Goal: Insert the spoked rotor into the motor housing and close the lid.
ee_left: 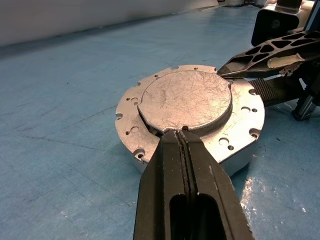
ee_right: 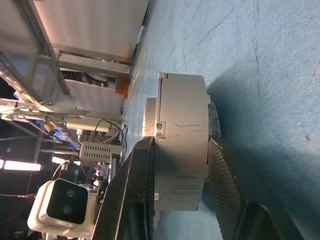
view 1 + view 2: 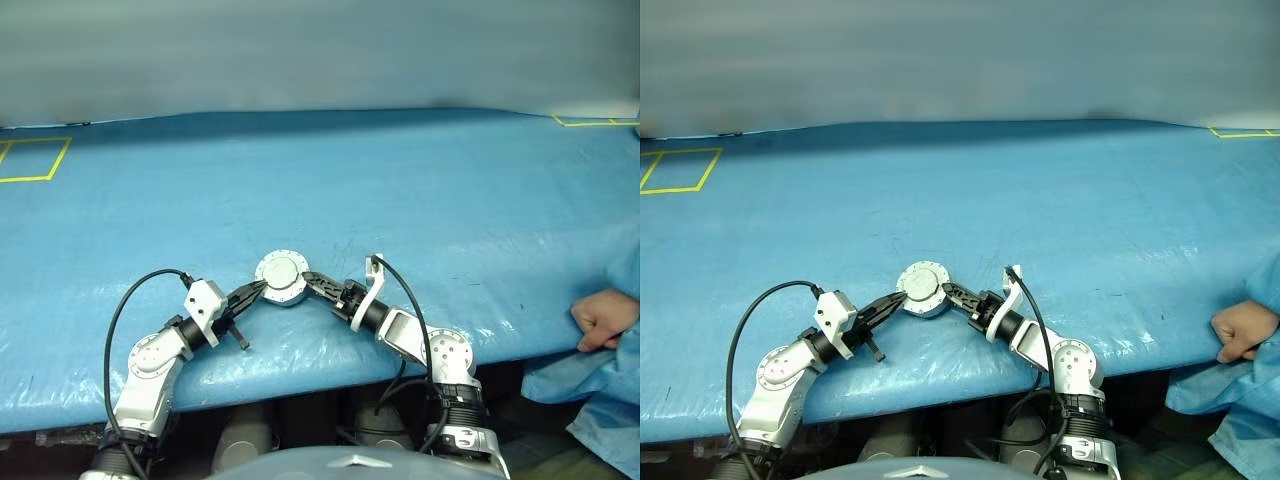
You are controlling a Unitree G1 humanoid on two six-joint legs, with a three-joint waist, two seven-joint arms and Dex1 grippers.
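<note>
the motor housing (image 3: 283, 280) sits on the blue surface (image 3: 400, 200), near its front edge and between the two arms. its lid (image 1: 186, 98) is down flat on top, plain outer face up with the raised circle in the middle and a ring of small holes round the flange. no windings and no rotor can be seen with the lid lying closed like this.

the left pincer (image 1: 184, 142) comes in from the robot's left, level with the surface. its two black fingers are pressed together with nothing between them, and their joined tip rests at the near edge of the lid, right at the rim of the raised circle.

the right pincer (image 2: 181, 165) comes in from the opposite side. it is turned on edge and clamped on the casing: one finger (image 2: 134, 190) lies across the lid's top face and the other finger (image 2: 225, 185) is underneath, against the bottom of the housing, so lid and housing are squeezed together between them. from the head views its tip (image 3: 312, 281) meets the right side of the housing.

at the right edge of the scene a person's hand (image 3: 603, 318) rests on the front edge of the surface, well apart from the housing, with a blue sleeve (image 3: 620, 400) below it. yellow tape marks (image 3: 35, 160) lie on the far left of the surface.
</note>
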